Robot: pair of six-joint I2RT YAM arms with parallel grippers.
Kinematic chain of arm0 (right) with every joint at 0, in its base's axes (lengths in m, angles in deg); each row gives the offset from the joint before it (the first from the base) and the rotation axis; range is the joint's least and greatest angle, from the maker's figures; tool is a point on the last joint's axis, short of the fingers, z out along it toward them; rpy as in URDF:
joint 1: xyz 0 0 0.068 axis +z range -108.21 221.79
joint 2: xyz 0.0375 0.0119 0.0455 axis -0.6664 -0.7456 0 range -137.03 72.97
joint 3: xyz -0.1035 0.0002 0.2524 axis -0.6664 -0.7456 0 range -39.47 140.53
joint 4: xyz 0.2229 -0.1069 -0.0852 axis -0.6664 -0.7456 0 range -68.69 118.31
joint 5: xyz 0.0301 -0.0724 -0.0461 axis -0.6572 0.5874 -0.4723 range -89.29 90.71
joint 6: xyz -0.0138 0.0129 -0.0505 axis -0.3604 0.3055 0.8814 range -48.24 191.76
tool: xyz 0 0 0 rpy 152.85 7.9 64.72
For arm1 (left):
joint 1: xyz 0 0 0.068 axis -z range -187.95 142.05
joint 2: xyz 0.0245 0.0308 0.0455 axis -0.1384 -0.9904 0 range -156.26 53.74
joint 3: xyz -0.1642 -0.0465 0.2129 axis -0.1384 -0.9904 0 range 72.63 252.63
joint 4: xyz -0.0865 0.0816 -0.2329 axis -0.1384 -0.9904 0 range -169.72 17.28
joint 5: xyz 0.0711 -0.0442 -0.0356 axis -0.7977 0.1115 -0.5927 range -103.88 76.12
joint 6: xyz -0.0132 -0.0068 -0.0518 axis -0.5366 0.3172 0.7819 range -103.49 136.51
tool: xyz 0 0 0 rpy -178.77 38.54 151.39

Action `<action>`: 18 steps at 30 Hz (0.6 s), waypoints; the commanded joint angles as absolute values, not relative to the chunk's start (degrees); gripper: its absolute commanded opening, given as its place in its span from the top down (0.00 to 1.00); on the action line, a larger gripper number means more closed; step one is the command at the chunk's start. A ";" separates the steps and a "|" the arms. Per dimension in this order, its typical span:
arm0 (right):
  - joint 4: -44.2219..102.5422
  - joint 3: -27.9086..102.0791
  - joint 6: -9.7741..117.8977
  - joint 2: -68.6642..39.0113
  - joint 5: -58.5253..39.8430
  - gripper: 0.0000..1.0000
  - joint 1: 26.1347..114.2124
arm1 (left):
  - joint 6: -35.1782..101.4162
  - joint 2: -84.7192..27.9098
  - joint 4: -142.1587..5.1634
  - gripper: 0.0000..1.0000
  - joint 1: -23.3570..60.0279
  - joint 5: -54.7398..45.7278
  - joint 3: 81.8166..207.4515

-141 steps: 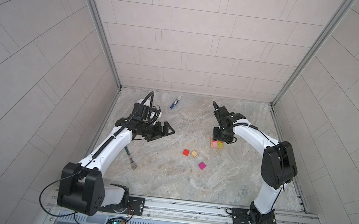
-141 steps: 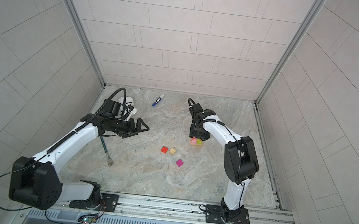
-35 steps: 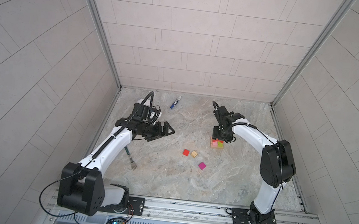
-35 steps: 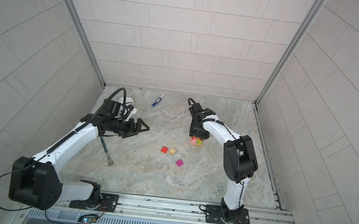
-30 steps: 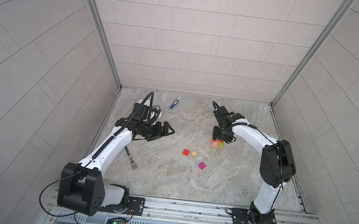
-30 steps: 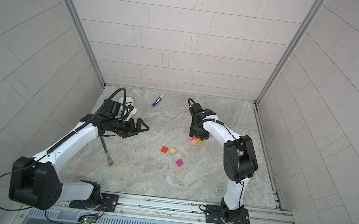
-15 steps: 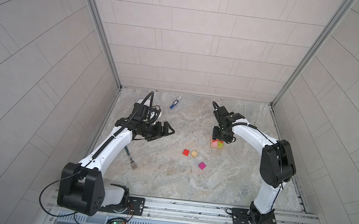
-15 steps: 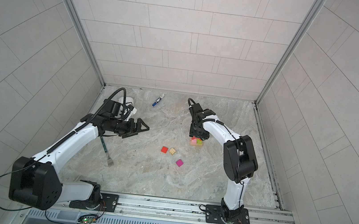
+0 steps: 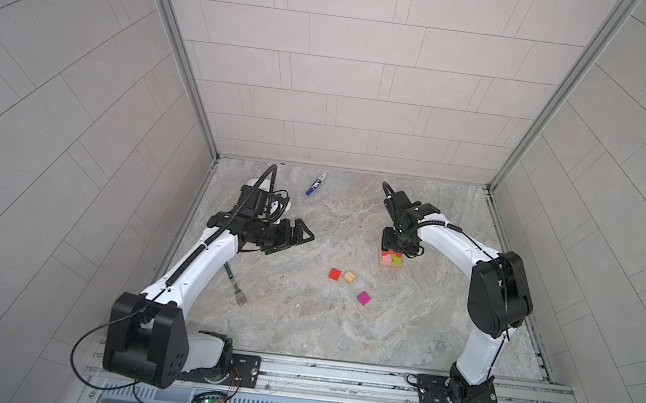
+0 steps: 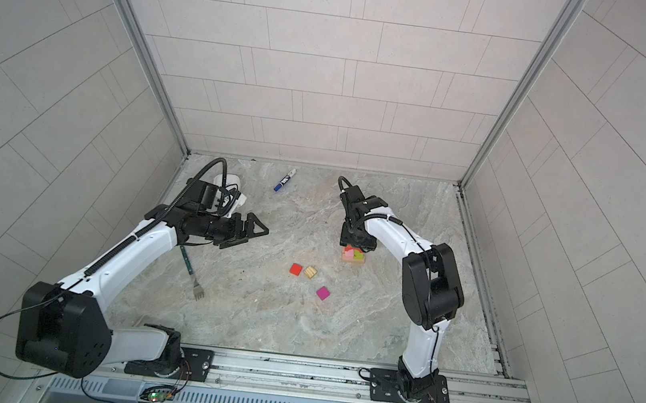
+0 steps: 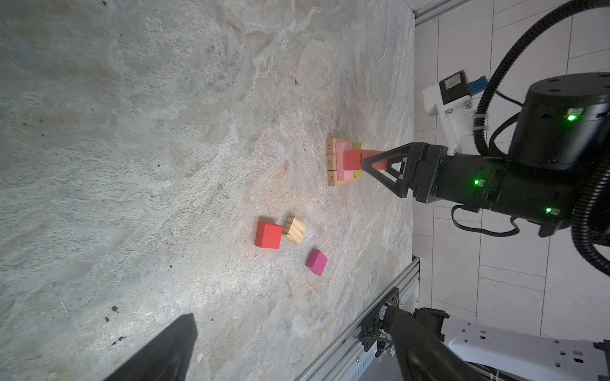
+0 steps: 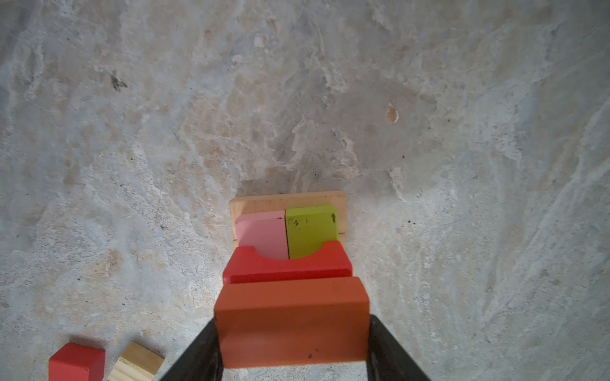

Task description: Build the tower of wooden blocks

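Right gripper (image 12: 292,325), jaws wider, around orange bar (image 12: 290,303) atop tower (image 12: 312,227)

Right gripper (image 10: 356,243) at top of tower (image 10: 353,255); left gripper (image 10: 252,235) well apart.

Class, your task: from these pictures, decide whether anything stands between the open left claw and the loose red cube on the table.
Nothing visible does. Only bare table lies between the left claw and the red cube. The tan cube sits beyond the red one, and the fork lies well off that line.
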State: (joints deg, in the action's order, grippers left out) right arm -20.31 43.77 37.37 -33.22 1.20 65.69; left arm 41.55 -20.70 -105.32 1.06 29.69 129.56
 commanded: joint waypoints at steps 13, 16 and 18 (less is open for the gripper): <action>-21.08 44.89 37.48 -33.90 2.02 0.35 66.03 | 41.38 -19.38 -104.62 0.01 0.75 29.72 128.89; -21.08 45.08 37.57 -33.99 2.11 0.35 66.00 | 41.39 -19.47 -104.62 0.01 0.75 29.80 128.94; -21.17 45.25 37.64 -33.99 2.16 0.35 66.04 | 41.41 -19.47 -104.62 0.01 0.81 29.81 128.98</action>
